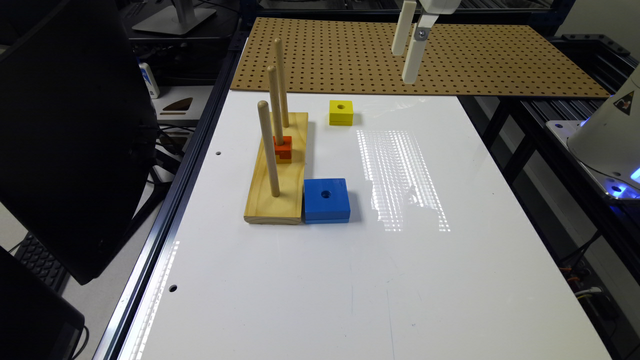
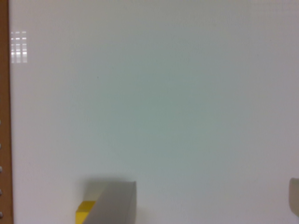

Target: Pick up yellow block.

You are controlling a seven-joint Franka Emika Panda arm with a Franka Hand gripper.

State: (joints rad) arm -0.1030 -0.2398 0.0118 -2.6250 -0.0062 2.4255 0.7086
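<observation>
From the exterior view's left: a dark monitor (image 1: 70,135) bordered the white counter (image 1: 350,280). A wooden base (image 1: 277,175) carried three upright pegs (image 1: 268,147); a small orange-red block (image 1: 283,148) sat threaded on the middle peg. A blue block (image 1: 326,200) with a central hole lay touching the base's near corner. The yellow block (image 1: 341,112) lay flat on the counter near its far edge, just beside the base's far end and apart from it. A brown pegboard (image 1: 420,55) lay beyond. The pincer (image 1: 408,47) hung above the counter, released, its fingers (image 2: 114,205) spread wide; in the wrist view one finger partly covered the yellow block (image 2: 85,212).
</observation>
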